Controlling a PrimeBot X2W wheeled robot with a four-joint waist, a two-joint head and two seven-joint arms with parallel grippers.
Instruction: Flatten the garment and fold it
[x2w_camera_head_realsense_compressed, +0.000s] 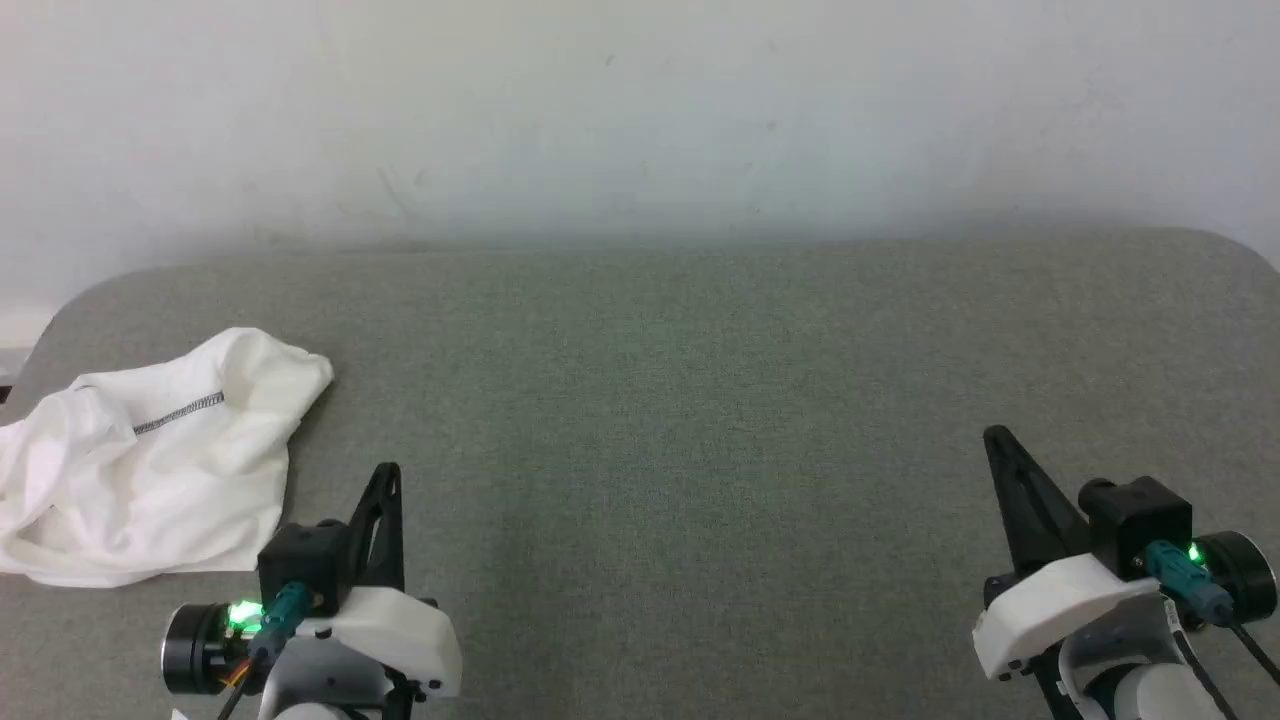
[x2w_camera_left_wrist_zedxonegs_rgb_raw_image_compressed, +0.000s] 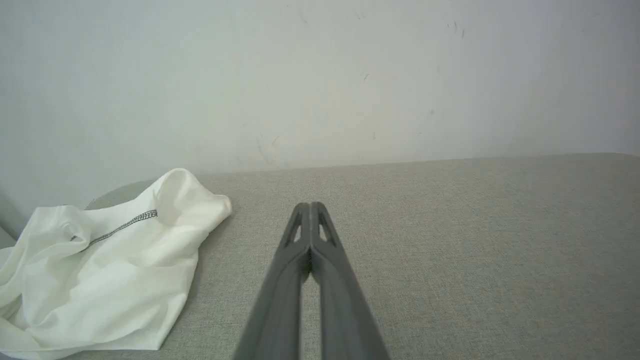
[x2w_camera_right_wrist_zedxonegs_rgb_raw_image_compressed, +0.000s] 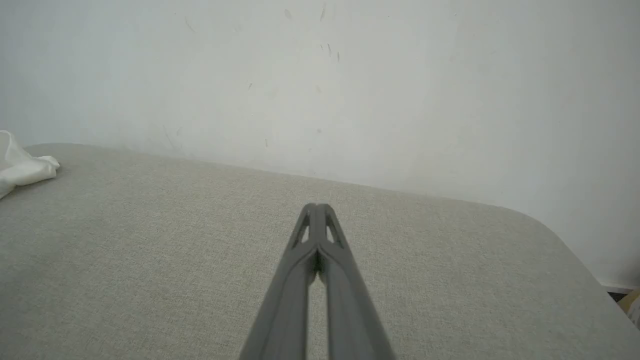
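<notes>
On the table (x2w_camera_head_realsense_compressed: 700, 400), head view: the garment (x2w_camera_head_realsense_compressed: 150, 470) is seen crumpled at the left edge, not yet flattened; the left tool (x2w_camera_head_realsense_compressed: 388, 478) and right tool (x2w_camera_head_realsense_compressed: 1000, 440) are parked above the table, wide apart, likely to leave spreading room.
Left wrist view: left tool (x2w_camera_left_wrist_zedxonegs_rgb_raw_image_compressed: 310, 207) is pinched closed, empty; garment (x2w_camera_left_wrist_zedxonegs_rgb_raw_image_compressed: 100, 280) is just leftward, favouring its first grab.
Right wrist view: right tool (x2w_camera_right_wrist_zedxonegs_rgb_raw_image_compressed: 316, 207) is closed on nothing; garment (x2w_camera_right_wrist_zedxonegs_rgb_raw_image_compressed: 22, 167) is glimpsed far off.
</notes>
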